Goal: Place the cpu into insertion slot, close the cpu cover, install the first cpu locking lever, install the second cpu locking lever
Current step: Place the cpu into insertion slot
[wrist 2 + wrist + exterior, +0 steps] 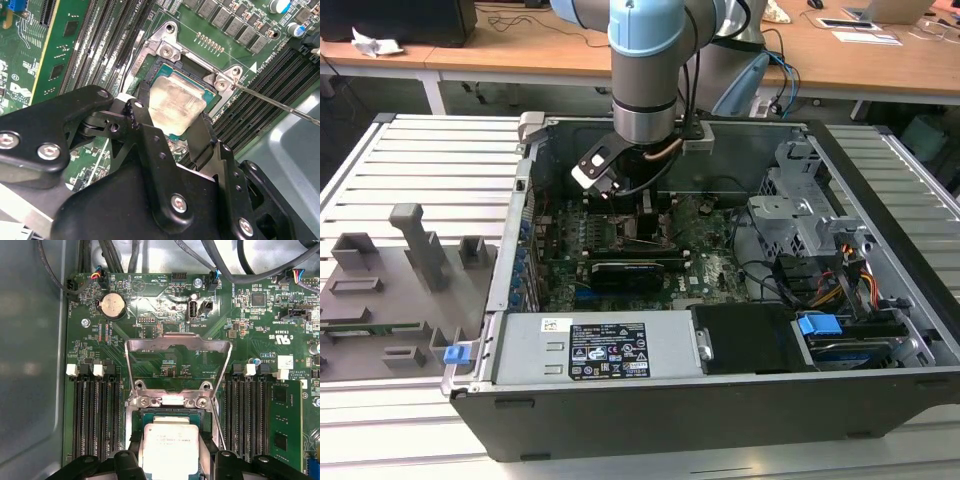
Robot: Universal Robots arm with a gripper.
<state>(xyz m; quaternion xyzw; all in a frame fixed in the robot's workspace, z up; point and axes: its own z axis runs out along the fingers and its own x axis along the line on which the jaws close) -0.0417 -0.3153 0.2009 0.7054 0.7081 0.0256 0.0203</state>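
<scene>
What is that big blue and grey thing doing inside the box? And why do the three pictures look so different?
The big thing is a robot arm. It reaches down into an open computer case lying on a slatted metal table. That picture comes from a camera standing off to the side. The other two come from little cameras riding on the arm's wrist, so they see the green motherboard up close. The black claw is the gripper. Its two fingers press on opposite sides of the cpu, the small silver square chip, holding it right at the insertion slot, its seat on the board. The cpu cover, a thin metal frame, stands flipped open beside the slot. Grey holders sit on the table at the exterior view's left.
</scene>
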